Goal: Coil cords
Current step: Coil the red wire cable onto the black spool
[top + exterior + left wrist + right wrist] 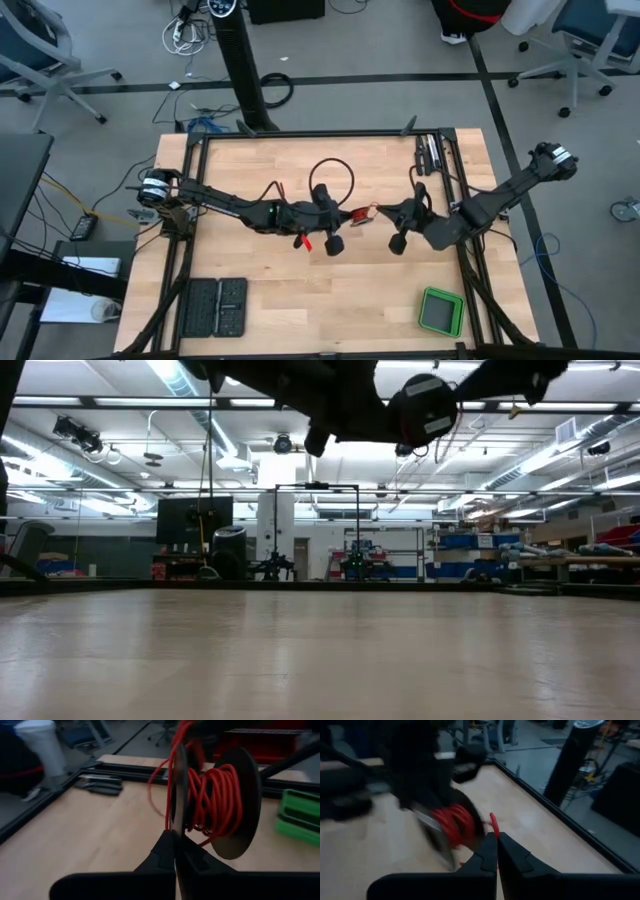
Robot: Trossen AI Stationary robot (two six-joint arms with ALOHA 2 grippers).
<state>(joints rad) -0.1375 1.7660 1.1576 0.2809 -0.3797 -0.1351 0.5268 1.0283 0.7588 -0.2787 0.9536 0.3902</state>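
Both arms meet over the middle of the wooden table (330, 300), held up in the air above it (the low view shows only dark arm parts overhead and bare tabletop below). The left gripper (175, 837) has its jaws pressed together on the thin rim of a dark spool (240, 805), and the red-orange cord (212, 800) is wound in many turns around the spool's core, with a loose loop of it curving out past the near flange.

Facing the spool from the other side, the right gripper (497, 840) has its jaws together on a short red end of the cord, just beside the wound spool. From above, the spool and cord (362, 212) show as a small red spot between the two grippers, close to the table's centre.

Nearer the front edge than the spool, a green container (440, 312) lies off to the right arm's side and a black tray (213, 307) off to the left arm's side, both well apart from the spool.
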